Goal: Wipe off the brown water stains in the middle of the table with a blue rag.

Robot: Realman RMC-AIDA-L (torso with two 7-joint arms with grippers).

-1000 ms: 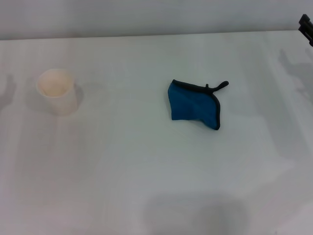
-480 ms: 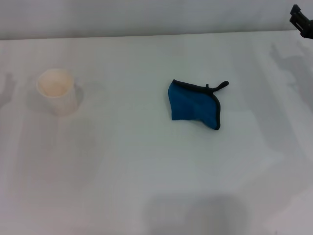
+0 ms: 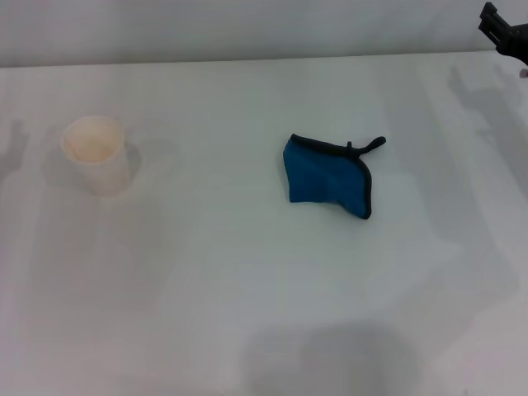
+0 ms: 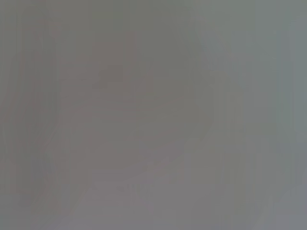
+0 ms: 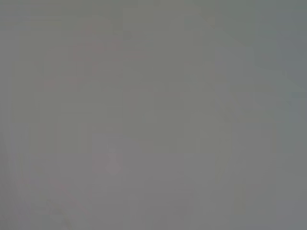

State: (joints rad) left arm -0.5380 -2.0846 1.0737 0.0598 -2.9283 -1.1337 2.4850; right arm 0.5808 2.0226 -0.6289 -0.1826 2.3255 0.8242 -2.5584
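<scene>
Nearest us the table (image 3: pixel 247 330) is bare white with plenty of room to move, and we see no brown water stains on it from the head view, so one risk is that we wipe a patch that holds nothing. Farther in, the blue rag (image 3: pixel 327 177) lies folded near the middle with its black loop toward the right, well apart from the white paper cup (image 3: pixel 96 154) on our left, which a wide sweep could tip. At the far right edge only part of the right gripper (image 3: pixel 504 31) shows, high above the table's back edge; its fingers are spread, and the left gripper is out of sight.
</scene>
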